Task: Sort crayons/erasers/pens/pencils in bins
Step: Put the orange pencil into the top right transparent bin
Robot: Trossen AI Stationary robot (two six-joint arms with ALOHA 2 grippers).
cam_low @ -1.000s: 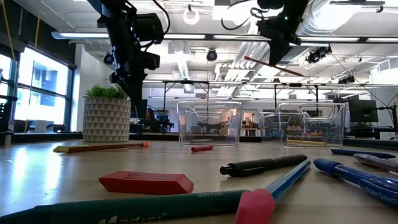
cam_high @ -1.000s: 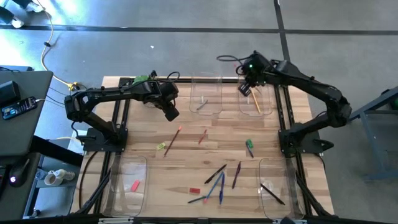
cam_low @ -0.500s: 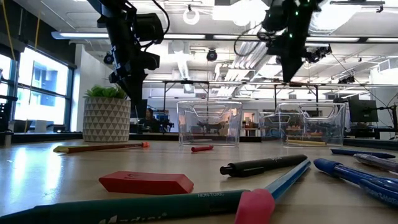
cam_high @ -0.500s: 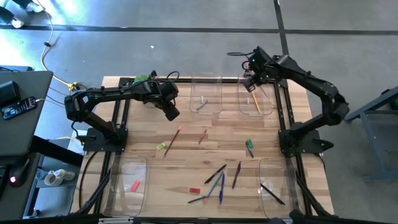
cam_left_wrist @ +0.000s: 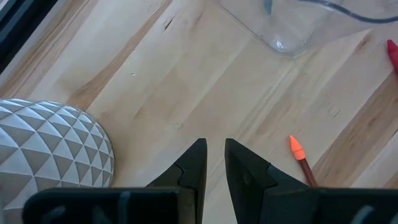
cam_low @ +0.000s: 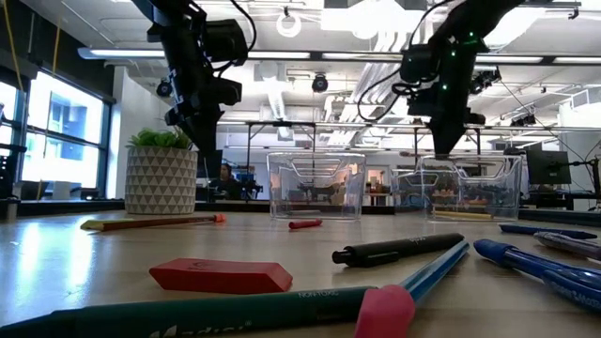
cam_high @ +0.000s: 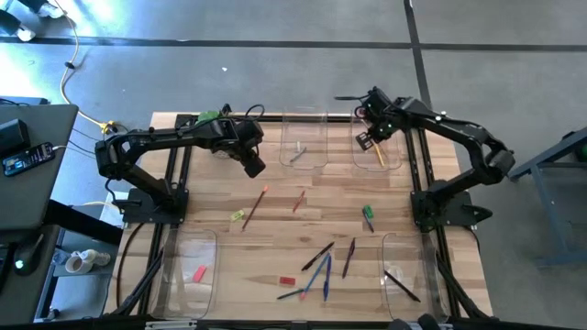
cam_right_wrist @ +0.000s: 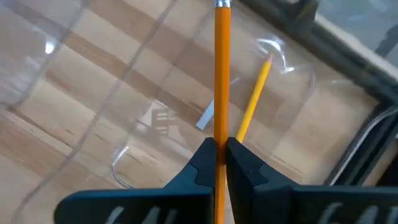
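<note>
Right gripper [cam_right_wrist: 217,152]: squeezing an orange pencil [cam_right_wrist: 222,74] tight, hanging over the far right bin [cam_high: 390,160].
In that bin: a yellow pencil [cam_right_wrist: 255,93] is lying.
Left gripper [cam_left_wrist: 211,155]: waiting near the plant pot [cam_left_wrist: 50,146], fingers narrow, holding nothing.

Grey floor [cam_high: 229,82], left window [cam_low: 56,131], ceiling strip lights [cam_low: 131,53].

Open-plan lab or workshop space. Exposed ceiling ducts [cam_low: 282,99] and strip lights [cam_low: 141,53] overhead, monitors on distant benches [cam_low: 545,167] (concrete floor [cam_high: 275,82] around the table).
</note>
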